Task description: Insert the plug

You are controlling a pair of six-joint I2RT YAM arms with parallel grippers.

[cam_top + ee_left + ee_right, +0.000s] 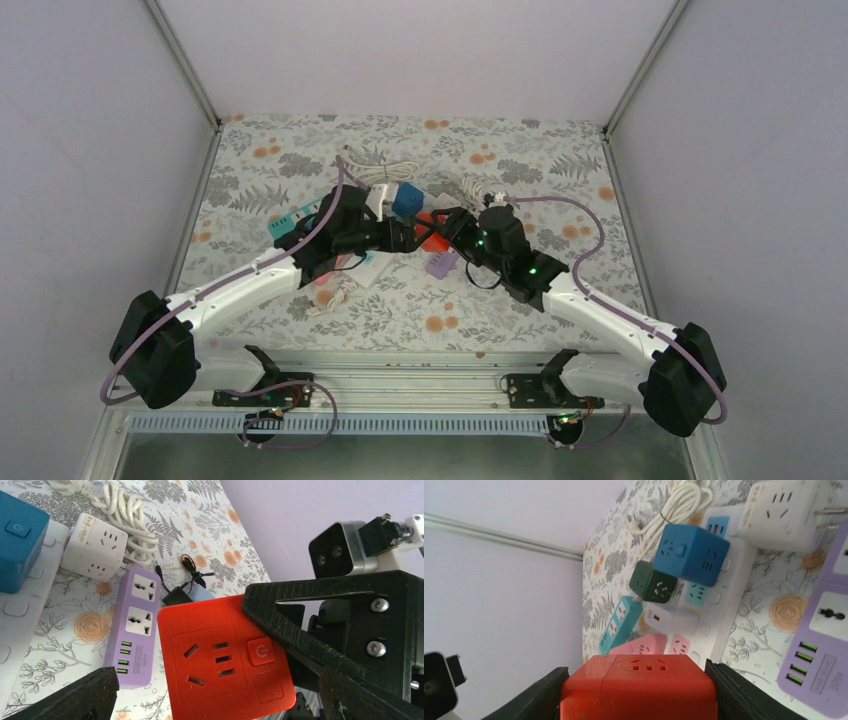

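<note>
Right end effector (638,702) clamps one red cube (220,655).

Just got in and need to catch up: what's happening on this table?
The right gripper is clamped on a red cube-shaped plastic socket adapter, held raised beside a purple power strip. The left gripper hangs wide open next to it, holding nothing. The red adapter is not yet plugged into the long white power strip, which carries other adapters.
</note>
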